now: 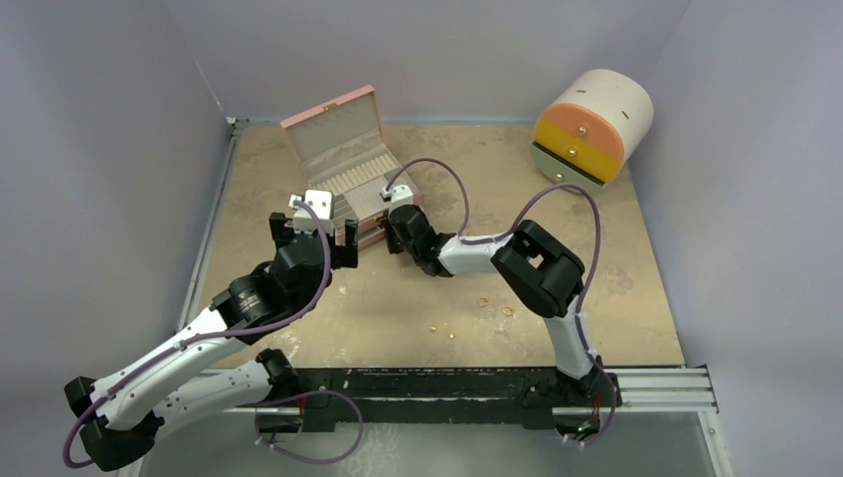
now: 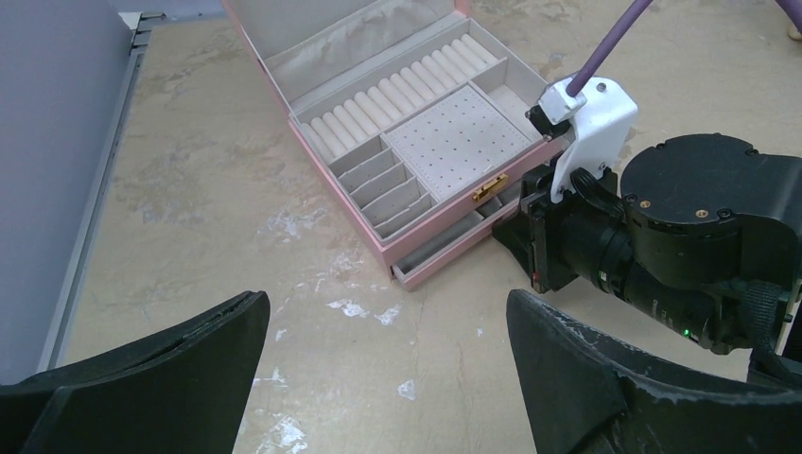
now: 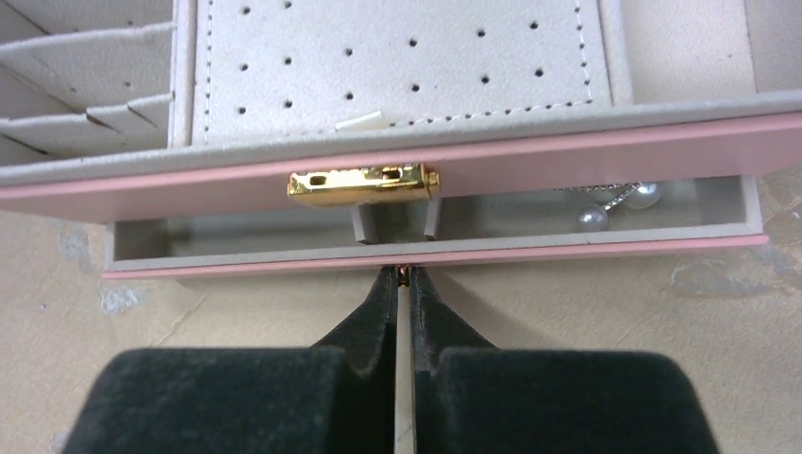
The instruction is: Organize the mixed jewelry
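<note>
The mixed jewelry (image 1: 483,301) lies as several tiny gold pieces on the table in front of the right arm, among them a small ring (image 1: 508,311). The pink jewelry box (image 1: 338,139) stands open at the back. Its lower drawer (image 3: 284,238) is pulled out a little, and two pearl pieces (image 3: 593,218) lie inside it. My right gripper (image 3: 403,276) is shut on the tiny knob at the middle of the drawer front. My left gripper (image 2: 388,312) hovers open and empty over bare table, just in front and to the left of the box (image 2: 416,142).
A white cylinder cabinet (image 1: 591,124) with an orange and a yellow drawer front lies at the back right. Grey walls close the left and right sides. A black rail (image 1: 447,383) runs along the near edge. The right wrist (image 2: 681,227) sits close beside my left fingers.
</note>
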Robot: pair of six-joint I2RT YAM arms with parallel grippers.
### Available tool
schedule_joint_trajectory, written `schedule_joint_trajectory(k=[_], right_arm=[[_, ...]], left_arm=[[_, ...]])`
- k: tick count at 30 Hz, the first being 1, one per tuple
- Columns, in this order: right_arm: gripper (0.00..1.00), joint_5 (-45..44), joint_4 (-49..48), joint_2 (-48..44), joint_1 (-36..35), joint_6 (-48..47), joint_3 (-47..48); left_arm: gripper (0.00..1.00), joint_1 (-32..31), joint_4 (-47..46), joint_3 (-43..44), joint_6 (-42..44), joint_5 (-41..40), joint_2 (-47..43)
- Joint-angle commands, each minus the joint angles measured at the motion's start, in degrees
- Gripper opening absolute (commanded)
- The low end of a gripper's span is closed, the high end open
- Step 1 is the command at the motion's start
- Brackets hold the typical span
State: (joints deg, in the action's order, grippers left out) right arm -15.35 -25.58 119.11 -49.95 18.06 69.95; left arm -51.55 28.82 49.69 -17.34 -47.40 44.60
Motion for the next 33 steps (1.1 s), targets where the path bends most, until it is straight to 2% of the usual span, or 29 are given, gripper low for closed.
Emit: schedule_joint_trajectory(k=[1, 10, 18, 25, 33], right_arm=[[0.0, -2.93, -6.81, 1.06, 0.83, 2.27, 2.1], [0.0, -5.27, -10.94, 3.84, 0.93, 2.62, 2.98], [0.17, -5.7, -11.21, 4.79, 0.91, 3.29, 3.96], [0.24, -5.32, -12.83, 4.36, 0.91, 3.92, 1.99], [0.33, -2.07, -22.44, 3.96, 0.91, 1.53, -3.22]], left_arm=[[0.96, -0.32, -0.87, -0.06, 0.42, -1.68, -0.61], [0.96, -0.32, -0.78, -0.18, 0.46, -1.45, -0.22], [0.96, -0.34, -0.96, -0.09, 0.48, -1.21, 0.45], [0.96, -0.32, -0.87, -0.2, 0.38, -1.32, 0.45], [0.96, -0.35, -0.91, -0.1, 0.38, -0.87, 0.93]])
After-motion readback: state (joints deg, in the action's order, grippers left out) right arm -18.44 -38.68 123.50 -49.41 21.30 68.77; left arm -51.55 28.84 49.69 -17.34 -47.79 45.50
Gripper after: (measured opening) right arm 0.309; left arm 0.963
